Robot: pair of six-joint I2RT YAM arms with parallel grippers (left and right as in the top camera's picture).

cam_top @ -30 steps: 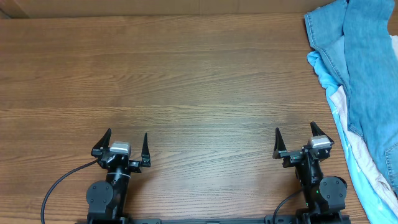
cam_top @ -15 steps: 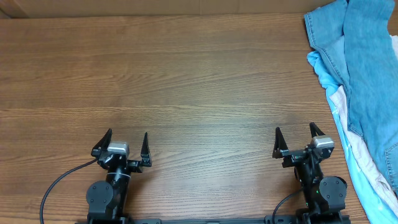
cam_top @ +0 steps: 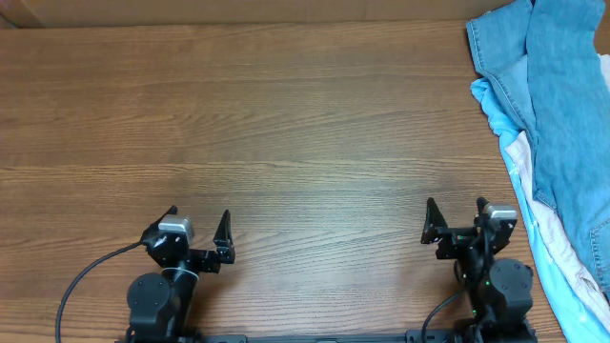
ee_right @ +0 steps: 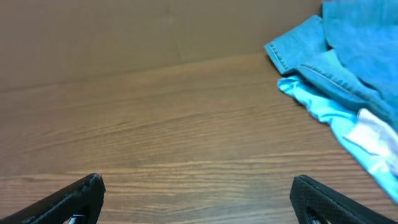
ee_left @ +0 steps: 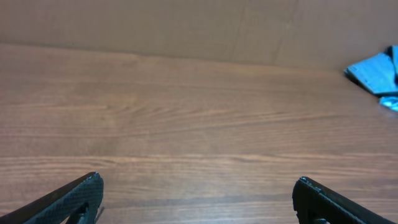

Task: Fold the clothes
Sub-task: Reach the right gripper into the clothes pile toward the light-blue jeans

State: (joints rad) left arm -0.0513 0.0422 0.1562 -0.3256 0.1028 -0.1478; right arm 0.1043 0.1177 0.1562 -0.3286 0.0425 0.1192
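Observation:
A pile of clothes lies at the table's right edge. The light blue denim jeans (cam_top: 558, 95) are on top, over a bright light blue garment (cam_top: 562, 276) and a pale beige one (cam_top: 526, 176). The pile also shows in the right wrist view (ee_right: 348, 56) and as a small patch in the left wrist view (ee_left: 378, 71). My left gripper (cam_top: 197, 226) is open and empty near the front edge, far left of the pile. My right gripper (cam_top: 456, 217) is open and empty, a short way left of the pile.
The brown wooden table (cam_top: 286, 124) spreads between the arms and the back edge. A brown cardboard wall (ee_right: 124, 31) stands along the far side. A black cable (cam_top: 86, 286) trails from the left gripper's wrist camera.
Both grippers have drawn back slightly toward the front edge and sit a little lower in the overhead view. The clothes have not moved.

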